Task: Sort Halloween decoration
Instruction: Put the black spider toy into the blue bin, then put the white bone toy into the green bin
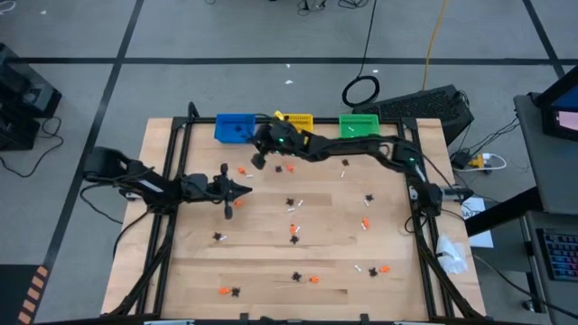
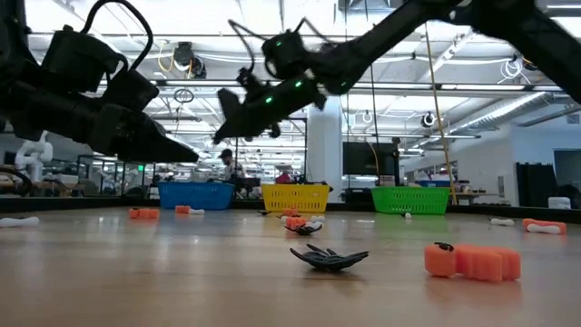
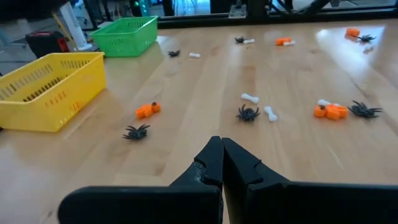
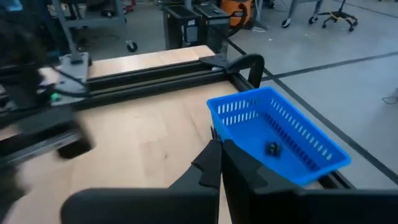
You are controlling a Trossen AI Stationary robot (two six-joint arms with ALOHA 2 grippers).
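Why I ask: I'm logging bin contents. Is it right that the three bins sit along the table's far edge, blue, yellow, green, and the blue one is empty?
Not quite. The blue bin is not empty: the right wrist view shows one small dark trinket on its floor. The rest holds: blue, yellow bin and green bin line the far edge.

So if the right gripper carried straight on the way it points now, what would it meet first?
Most likely the blue plastic mesh bin: the right gripper, fingers shut, aims at its near wall. A small dark trinket lies inside. Depth is unclear, so it might strike the rim.
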